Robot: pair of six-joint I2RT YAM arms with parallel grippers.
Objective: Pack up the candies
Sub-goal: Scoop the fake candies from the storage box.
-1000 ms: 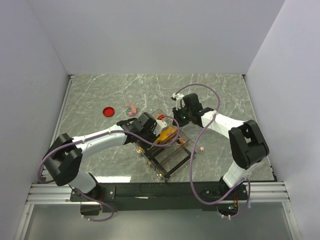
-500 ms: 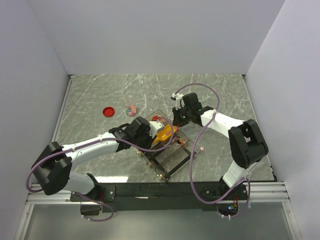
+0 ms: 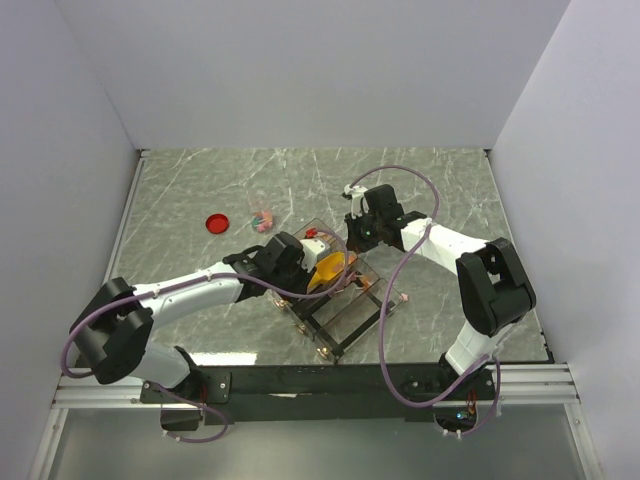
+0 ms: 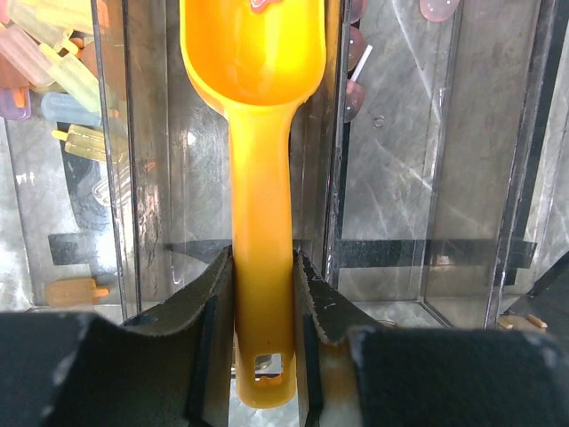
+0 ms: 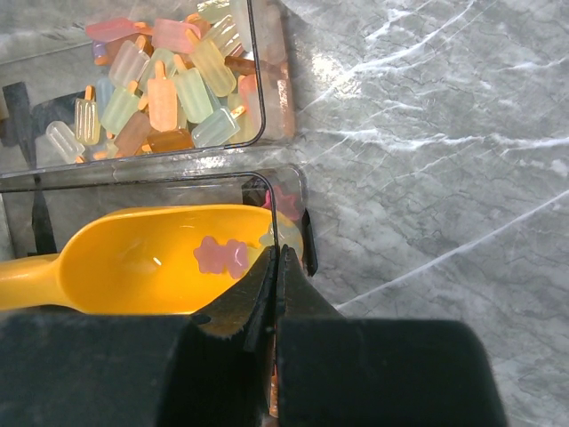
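Left wrist view has the left gripper (image 4: 264, 267) clamped on the handle of the yellow scoop (image 4: 258, 53), whose bowl lies low inside the clear box (image 4: 331, 178). Over the last second this arm has tilted a little with its gripper staying at the box, the scoop still visible from overhead. Most candies (image 5: 160, 89) fill the neighbouring compartment, one pink piece lies in the bowl, and a few sit by the red lid (image 3: 217, 222). The right gripper (image 5: 276, 258) is closed, tips at the box rim. We judge the scooping barely begun.
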